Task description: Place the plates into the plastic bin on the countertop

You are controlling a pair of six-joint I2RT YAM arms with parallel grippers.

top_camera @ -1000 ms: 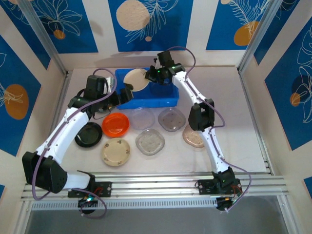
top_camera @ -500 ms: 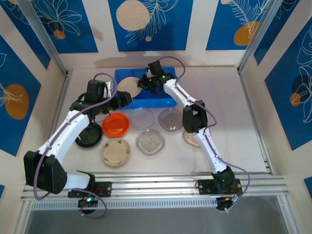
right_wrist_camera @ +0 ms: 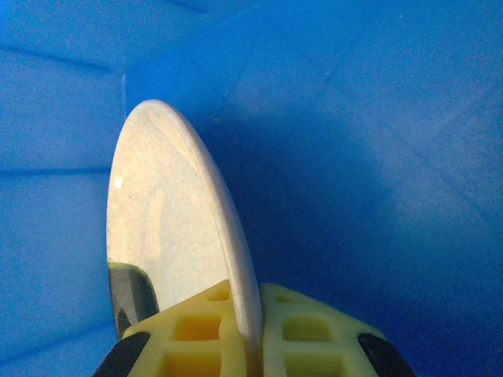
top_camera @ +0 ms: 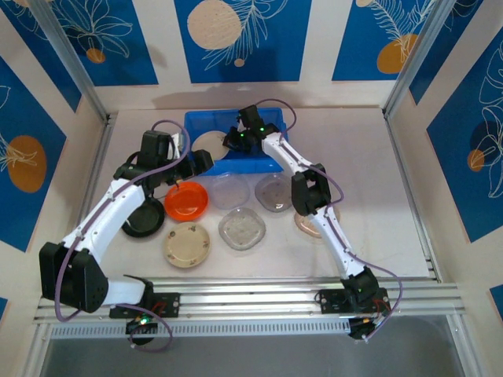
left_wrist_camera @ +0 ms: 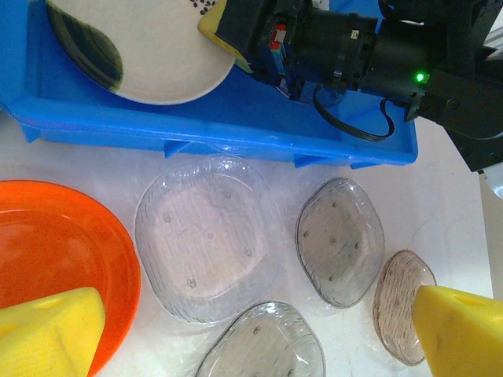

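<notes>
Right hand (right_wrist_camera: 251,306) clenched on the rim of the cream plate (right_wrist_camera: 169,220), low inside the blue bin (right_wrist_camera: 377,118); can't tell if it touches the floor. Dark patch at its edge is unclear. Left hand (left_wrist_camera: 255,330) released above the orange plate (left_wrist_camera: 55,236) and clear plates (left_wrist_camera: 204,236) on the bench (left_wrist_camera: 440,196). My right arm half-hides the brownish plate (top_camera: 308,228).
</notes>
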